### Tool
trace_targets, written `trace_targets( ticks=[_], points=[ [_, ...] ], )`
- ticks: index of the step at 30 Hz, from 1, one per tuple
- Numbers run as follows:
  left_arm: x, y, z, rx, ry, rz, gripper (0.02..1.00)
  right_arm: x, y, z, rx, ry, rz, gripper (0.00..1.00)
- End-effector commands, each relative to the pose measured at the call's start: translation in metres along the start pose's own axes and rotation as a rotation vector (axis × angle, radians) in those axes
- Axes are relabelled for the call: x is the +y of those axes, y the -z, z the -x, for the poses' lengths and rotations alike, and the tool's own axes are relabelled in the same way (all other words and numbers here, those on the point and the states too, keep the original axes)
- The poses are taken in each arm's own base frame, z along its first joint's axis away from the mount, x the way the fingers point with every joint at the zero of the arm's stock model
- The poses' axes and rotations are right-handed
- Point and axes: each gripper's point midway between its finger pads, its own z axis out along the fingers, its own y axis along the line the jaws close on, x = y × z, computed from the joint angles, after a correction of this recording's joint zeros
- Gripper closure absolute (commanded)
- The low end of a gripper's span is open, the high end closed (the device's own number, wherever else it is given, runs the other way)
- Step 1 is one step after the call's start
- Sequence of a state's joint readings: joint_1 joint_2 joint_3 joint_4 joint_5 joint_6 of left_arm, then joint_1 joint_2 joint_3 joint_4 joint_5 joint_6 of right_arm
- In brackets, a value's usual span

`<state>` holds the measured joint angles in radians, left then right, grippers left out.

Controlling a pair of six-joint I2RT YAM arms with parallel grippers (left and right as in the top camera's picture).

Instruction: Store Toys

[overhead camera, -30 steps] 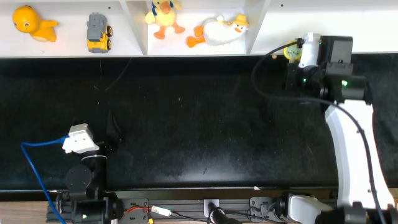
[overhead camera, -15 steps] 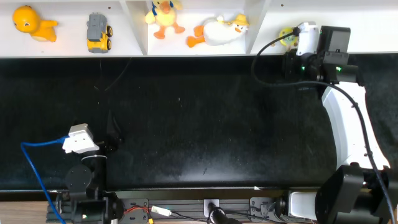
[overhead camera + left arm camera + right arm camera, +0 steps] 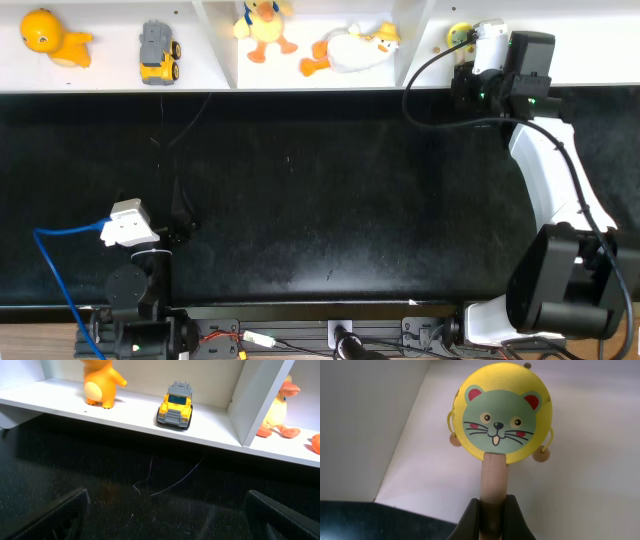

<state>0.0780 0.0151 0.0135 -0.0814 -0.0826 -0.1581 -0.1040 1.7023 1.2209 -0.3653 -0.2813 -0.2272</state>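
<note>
Right tool [image 3: 492, 519] clenched on the handle of a yellow rattle [image 3: 501, 419], at the far-right bay of the white shelf [image 3: 590, 485].
Risk: let go while tilted, the round head may roll off onto the desk [image 3: 320, 200]; bead cords may snag the tool; left tool [image 3: 165, 510] released, near left.

Rattle [image 3: 501, 420]: bare wood + matt paint; shelf [image 3: 580, 485] smooth, matt.

Shelf [image 3: 320, 78] runs across 12 o'clock. Orange dinosaur [image 3: 52, 37] and truck [image 3: 159, 52] at 10, yellow duck [image 3: 265, 28] and goose [image 3: 355, 48] near 12. Right arm [image 3: 548, 180] stretched to 1 o'clock, right gripper [image 3: 471, 43] at the rattle [image 3: 458, 34] in the shelf's end bay. Left arm [image 3: 135, 240] folded at 8 on black mat [image 3: 330, 190].
</note>
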Motion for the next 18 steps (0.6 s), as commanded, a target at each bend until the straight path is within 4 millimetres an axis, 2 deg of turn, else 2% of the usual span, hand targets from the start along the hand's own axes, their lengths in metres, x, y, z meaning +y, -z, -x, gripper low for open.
trace_targets(
  ticks=[1,11,18],
  points=[
    [-0.004,0.0,0.0,-0.006,0.004,-0.022,0.02,0.0,-0.008,0.002,-0.017,0.028,0.012,0.954],
    [-0.004,0.0,0.0,-0.005,0.004,-0.022,0.023,0.001,-0.024,0.003,-0.037,0.043,0.022,0.956],
    [-0.004,0.0,0.0,-0.006,0.004,-0.022,0.02,0.013,-0.041,0.004,-0.049,0.062,0.043,0.956]
  ],
)
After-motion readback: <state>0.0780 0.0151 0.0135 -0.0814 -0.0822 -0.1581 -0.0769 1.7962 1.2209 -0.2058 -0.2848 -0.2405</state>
